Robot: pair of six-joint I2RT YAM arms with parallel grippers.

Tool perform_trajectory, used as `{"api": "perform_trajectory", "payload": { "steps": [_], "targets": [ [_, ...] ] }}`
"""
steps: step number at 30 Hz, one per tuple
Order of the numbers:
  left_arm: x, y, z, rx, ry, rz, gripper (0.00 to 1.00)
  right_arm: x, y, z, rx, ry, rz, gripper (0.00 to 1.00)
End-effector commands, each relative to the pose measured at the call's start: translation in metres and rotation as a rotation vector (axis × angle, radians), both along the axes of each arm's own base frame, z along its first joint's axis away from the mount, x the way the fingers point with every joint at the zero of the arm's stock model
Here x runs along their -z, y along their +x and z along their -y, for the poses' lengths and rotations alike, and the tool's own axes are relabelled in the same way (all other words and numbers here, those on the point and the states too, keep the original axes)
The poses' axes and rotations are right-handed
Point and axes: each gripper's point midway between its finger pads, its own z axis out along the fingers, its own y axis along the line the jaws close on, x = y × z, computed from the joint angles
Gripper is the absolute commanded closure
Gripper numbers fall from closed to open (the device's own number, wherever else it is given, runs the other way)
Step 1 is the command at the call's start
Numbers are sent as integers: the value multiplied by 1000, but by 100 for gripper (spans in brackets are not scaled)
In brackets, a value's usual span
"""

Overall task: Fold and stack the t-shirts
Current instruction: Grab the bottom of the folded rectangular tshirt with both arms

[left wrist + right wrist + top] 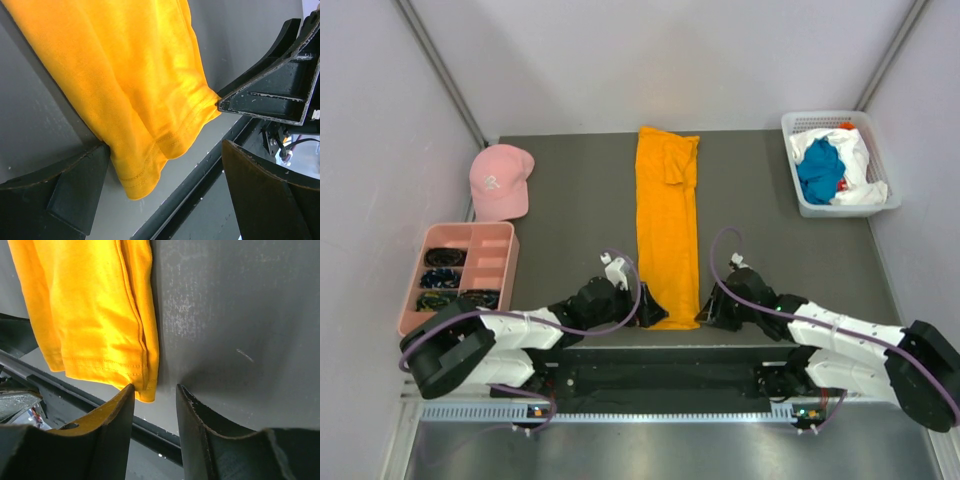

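**Both grippers at the near hem of the orange-yellow t-shirt [667, 210]**

At the near edge of the bench [570, 250], your left gripper [655, 308] stands fully open. Its fingers straddle the shirt's near left hem corner without clamping it. Your right gripper [708, 312] is partly closed, with bare bench showing in the narrow gap between its fingers. The near right hem corner lies just at one fingertip, not gripped. The shirt lies folded into a long strip running from the near edge to the far edge at mid-bench. In the far right corner, a basket [830, 115] holds a teal-blue t-shirt [818, 172] and a white t-shirt [860, 160].
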Motion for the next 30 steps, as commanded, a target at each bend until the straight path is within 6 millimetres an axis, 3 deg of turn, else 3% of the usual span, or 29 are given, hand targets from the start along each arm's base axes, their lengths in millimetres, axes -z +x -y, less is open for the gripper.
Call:
{"api": "perform_trajectory", "payload": {
  "steps": [1,11,19,20,22,27,30],
  "targets": [
    [23,-11,-17,4,101,-52,1,4,0,-8,-12,19,-3,60],
    [18,-12,-26,-13,123,-34,1,4,1,-14,-26,32,-14,66],
    [23,-13,-22,2,119,-45,3,4,0,-10,-16,22,-6,84],
    [24,-13,-21,3,119,-50,6,4,0,-9,-16,20,-6,86],
    [24,-12,-19,3,116,-49,26,5,0,-9,-18,15,-10,89],
    [31,-11,-16,9,137,-74,62,5,0,-9,-23,10,-10,89],
    [32,-12,-15,13,136,-81,67,4,1,-10,-26,5,-7,89]
  ]
}}
